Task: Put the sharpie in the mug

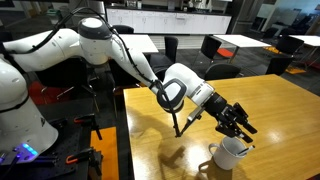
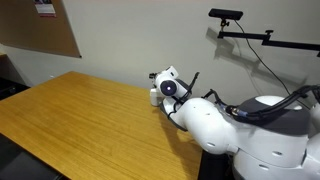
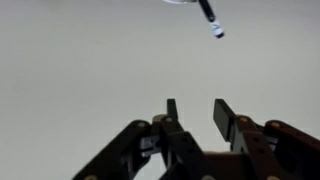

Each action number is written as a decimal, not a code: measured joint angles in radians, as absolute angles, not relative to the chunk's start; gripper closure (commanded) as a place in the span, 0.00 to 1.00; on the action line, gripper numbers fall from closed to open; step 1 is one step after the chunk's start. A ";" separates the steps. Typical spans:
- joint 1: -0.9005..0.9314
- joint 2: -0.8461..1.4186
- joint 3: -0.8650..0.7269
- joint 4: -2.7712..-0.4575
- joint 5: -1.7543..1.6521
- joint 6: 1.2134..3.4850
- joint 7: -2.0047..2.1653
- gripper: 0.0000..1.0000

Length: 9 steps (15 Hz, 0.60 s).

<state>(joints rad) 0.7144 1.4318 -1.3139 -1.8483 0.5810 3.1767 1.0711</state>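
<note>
The white mug (image 1: pixel 228 153) stands on the wooden table (image 1: pixel 280 110) near its front edge. A small part of it shows in an exterior view (image 2: pixel 155 97), behind the arm. My gripper (image 1: pixel 243 128) hangs well above and beside the mug's rim. In the wrist view the gripper (image 3: pixel 195 112) is open, with nothing between its fingers. The sharpie (image 3: pixel 210 17), dark with a lighter end, shows at the top edge of the wrist view next to a white curved bit of the mug's rim (image 3: pixel 180 2). It stands in the mug.
The table's left edge (image 1: pixel 125 120) runs beside the robot base. Black chairs (image 1: pixel 215 47) and other tables stand behind. A camera on a boom (image 2: pixel 225 15) stands over the arm, and a cork board (image 2: pixel 40 25) hangs on the wall.
</note>
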 measured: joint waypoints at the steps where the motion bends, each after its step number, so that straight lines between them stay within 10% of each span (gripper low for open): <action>1: 0.714 1.433 -1.314 -1.847 0.581 3.173 1.071 0.18; 4: 0.714 1.434 -1.314 -1.842 0.580 3.165 1.071 0.00; 9: 0.719 1.428 -1.314 -1.842 0.574 3.165 1.071 0.00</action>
